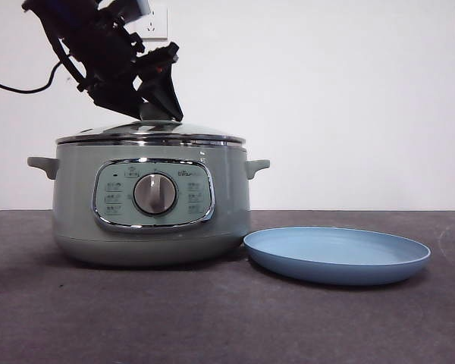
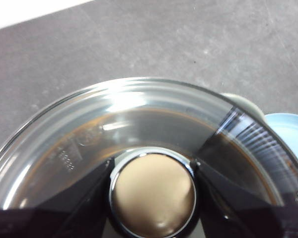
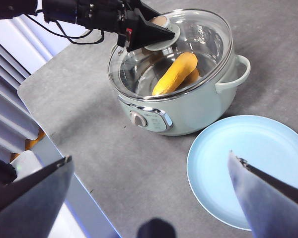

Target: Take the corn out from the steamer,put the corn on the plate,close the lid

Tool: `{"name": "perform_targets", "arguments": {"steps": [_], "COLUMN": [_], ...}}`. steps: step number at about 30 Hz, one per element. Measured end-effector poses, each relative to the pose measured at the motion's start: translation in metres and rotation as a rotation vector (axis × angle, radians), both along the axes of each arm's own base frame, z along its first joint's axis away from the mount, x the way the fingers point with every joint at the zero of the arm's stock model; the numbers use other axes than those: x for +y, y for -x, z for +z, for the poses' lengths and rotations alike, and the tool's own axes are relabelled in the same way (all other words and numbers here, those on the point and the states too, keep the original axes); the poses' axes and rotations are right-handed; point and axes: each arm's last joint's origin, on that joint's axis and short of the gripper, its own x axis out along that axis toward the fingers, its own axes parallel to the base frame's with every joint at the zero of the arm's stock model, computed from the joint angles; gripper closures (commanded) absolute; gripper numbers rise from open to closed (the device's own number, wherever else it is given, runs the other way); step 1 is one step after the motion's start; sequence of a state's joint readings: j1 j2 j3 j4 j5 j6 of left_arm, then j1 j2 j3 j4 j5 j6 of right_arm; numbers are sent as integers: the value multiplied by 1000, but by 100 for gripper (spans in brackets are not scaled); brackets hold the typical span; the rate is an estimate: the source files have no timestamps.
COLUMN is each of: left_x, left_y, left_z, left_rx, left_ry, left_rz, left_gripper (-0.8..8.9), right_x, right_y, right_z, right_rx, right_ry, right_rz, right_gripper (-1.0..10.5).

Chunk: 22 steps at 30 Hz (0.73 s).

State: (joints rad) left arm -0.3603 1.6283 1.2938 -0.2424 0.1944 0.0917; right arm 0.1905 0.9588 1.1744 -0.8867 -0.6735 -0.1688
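The sage-green steamer [image 1: 76, 205] [image 3: 188, 109] stands left of centre with its glass lid [image 1: 197, 133] [image 2: 89, 119] [image 3: 208, 34] resting level on the rim. My left gripper [image 1: 161, 114] [image 2: 154, 163] [image 3: 161, 34] comes down from the upper left, its jaws pressed against both sides of the lid's knob [image 2: 154, 196]. The yellow-orange corn [image 3: 176, 74] lies inside the pot, seen through the glass. The light-blue plate [image 1: 337, 254] [image 3: 258, 148] lies bare to the right of the steamer. My right gripper [image 3: 150, 156] hangs open high over the table near the plate, holding nothing.
The dark grey table [image 1: 212, 318] runs to a near edge [image 3: 79, 198] in the right wrist view. A black cable [image 1: 23, 89] trails from the left arm. A white wall with a socket [image 1: 153, 23] stands behind.
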Motion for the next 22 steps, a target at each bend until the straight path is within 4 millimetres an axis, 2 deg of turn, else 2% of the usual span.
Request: {"name": "perform_targets", "arguments": {"steps": [11,17,22], "left_x": [16,30,48], "left_y": [33,72,110], "left_z": [48,81,110], "left_rx": [-109,-140,-214], "left_ry": [42,54,80], "left_rz": [18,18,34], "left_gripper": [822,821,822], "right_x": [0,0,3], "right_y": [0,-2,-16], "right_z": [0,-1,0], "right_rx": [0,4,-10], "right_ry": [0,0,-33], "right_rz": [0,-1,-22], "right_gripper": [350,350,351]}}
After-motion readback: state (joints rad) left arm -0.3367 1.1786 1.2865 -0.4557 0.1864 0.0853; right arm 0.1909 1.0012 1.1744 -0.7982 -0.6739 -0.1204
